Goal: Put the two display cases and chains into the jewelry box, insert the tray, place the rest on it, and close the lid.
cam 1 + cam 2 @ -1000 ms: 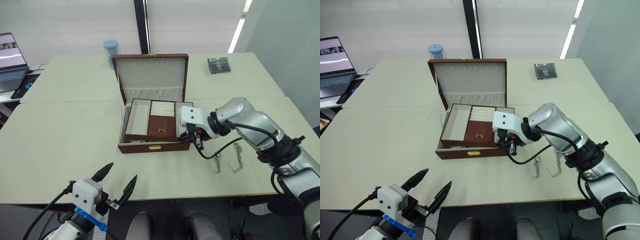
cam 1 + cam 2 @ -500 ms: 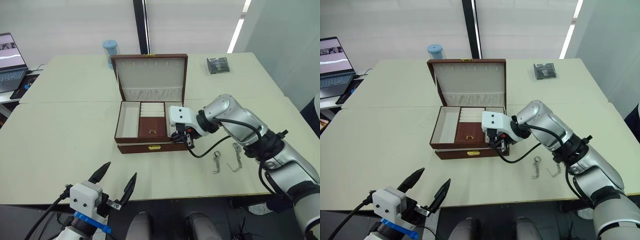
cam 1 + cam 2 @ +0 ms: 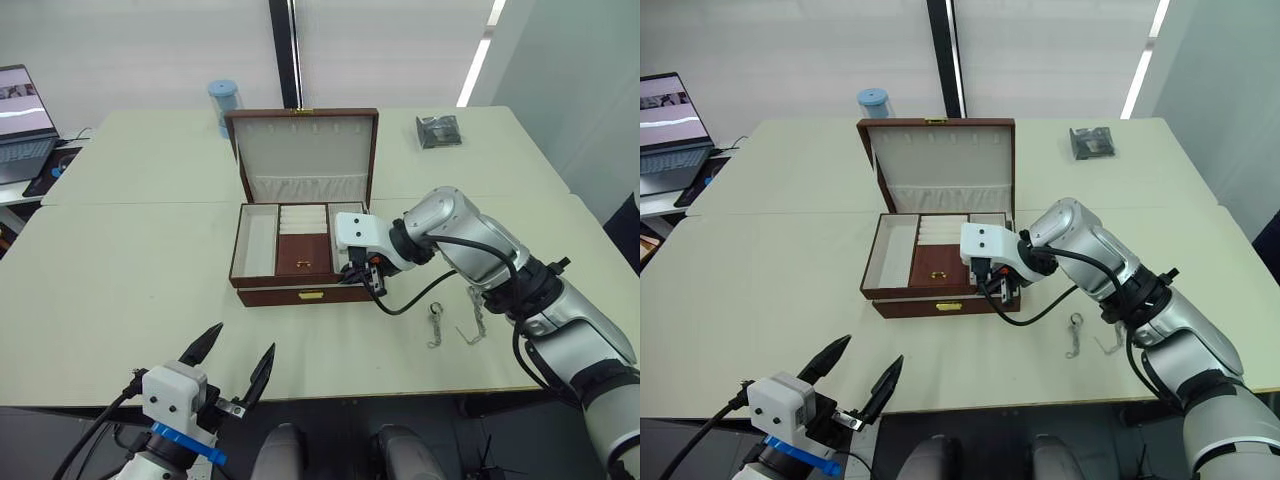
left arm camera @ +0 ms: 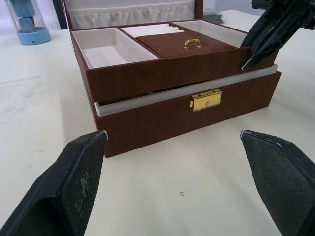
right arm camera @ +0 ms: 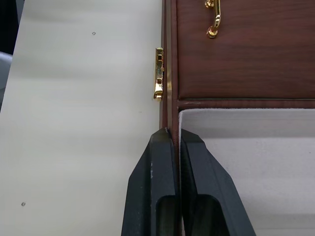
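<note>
The reddish-brown jewelry box (image 3: 300, 296) stands open mid-table, its cream-lined lid (image 3: 305, 150) upright behind. The brown tray (image 3: 290, 242) is held over the box's mouth, a little off to the left, its front wall (image 4: 167, 73) a little above the cream rim. My right gripper (image 3: 368, 280) is shut on that front wall near the tray's right end, one finger on each side (image 5: 172, 133). Two thin silver chains (image 3: 435, 325) (image 3: 473, 318) lie on the table right of the box. The display cases are hidden. My left gripper (image 3: 242, 342) hangs open at the near table edge, apart from the box.
A small black object with a greyish top (image 3: 437, 130) lies at the back right. A blue-capped container (image 3: 222, 103) stands behind the lid, and a laptop (image 3: 22, 110) is at the far left. The box's gold clasp (image 4: 205, 101) faces me.
The tray was tilted and offset to the right over the box; it is now straighter but still above the box, a little off to the left. My right gripper moved left with it. The left gripper stayed put.
</note>
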You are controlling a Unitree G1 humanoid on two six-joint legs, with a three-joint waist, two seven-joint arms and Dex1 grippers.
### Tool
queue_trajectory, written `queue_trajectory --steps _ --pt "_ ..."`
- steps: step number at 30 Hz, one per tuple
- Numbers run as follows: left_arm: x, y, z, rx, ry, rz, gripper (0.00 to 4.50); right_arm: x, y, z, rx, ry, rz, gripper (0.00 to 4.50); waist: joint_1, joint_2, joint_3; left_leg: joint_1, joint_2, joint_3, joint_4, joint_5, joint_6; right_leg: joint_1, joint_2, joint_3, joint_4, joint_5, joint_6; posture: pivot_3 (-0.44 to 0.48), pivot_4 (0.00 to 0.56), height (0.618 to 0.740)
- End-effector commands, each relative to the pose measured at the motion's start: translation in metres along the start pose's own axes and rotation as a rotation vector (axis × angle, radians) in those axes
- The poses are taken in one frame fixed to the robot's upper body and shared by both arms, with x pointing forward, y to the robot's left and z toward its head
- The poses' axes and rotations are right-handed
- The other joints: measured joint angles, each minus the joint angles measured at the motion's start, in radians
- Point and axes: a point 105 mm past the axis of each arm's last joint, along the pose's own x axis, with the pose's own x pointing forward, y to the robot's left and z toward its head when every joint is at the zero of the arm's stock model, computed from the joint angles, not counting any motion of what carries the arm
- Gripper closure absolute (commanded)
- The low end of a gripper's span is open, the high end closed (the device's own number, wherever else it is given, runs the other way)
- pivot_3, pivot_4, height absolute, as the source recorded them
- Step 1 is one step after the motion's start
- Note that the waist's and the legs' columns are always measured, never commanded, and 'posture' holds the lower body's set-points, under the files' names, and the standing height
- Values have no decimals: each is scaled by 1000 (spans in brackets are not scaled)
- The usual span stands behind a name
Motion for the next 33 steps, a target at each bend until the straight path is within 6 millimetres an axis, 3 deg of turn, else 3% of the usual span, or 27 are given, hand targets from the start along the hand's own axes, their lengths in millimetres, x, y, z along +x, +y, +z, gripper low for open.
queue_trajectory --steps 1,18,28,31,33 --pt "2 -3 11 19 -45 -1 0 -6 -5 -4 -11 35 -38 4492 1 0 0 0 0 0 0 0 0 0 0 0 0 0 0 0 150 740" --pt "11 -3 12 9 -52 -24 0 -6 -3 -6 41 47 -39 4492 4 0 0 0 0 0 0 0 0 0 0 -1 0 0 0 0 150 740" --pt "11 2 21 37 -55 -36 0 -18 -9 28 94 -151 -56 1902 0 0 0 0 0 -1 0 0 0 0 0 0 0 0 0 0 150 740" --pt "12 4 23 49 -47 -54 0 -24 -16 46 130 -340 -106 1018 -1 0 0 0 0 0 0 0 0 -1 0 0 0 0 0 0 150 740" --pt "15 6 25 56 -50 -61 0 -23 -26 47 137 -442 -179 1023 0 -2 -1 0 0 -1 -1 0 0 0 0 -1 0 0 0 0 150 740"
